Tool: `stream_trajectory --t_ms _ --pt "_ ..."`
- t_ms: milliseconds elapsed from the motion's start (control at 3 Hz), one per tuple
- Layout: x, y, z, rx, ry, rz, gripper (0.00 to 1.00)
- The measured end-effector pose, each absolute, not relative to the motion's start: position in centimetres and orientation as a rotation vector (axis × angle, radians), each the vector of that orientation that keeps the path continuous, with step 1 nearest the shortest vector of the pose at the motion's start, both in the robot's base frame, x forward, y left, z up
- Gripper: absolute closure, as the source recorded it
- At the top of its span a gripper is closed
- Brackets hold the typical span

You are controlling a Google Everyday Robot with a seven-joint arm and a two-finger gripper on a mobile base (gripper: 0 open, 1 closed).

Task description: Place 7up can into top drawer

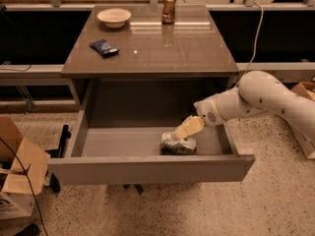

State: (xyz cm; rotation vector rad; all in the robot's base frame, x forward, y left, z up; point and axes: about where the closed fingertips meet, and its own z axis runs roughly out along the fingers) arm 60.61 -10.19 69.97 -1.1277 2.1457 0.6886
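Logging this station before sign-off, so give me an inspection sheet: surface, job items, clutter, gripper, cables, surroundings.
Surface: glossy grey table top.
Job's things: dented pale green-and-white 7up can lies on its side inside the wide grey top drawer, pulled open.
Clutter: round cream bowl, flat dark blue packet, upright brown-gold can, all on the table.
Gripper: gripper on the white arm, inside the drawer, against the can.
Cables: white cable behind the table's right side; black cable at lower left.
Surroundings: brown cardboard box at left, speckled floor.

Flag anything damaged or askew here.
The small pale green and white metal can lies on its side, looking dented, on the floor of the wide grey drawer, right of centre, with the gripper at it. Nothing else stands out.
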Motion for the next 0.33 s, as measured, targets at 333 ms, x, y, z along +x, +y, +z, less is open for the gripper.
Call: stream_trajectory --t_ms 333 --pt "60.61 -10.19 69.97 -1.128 2.146 0.689 0.0"
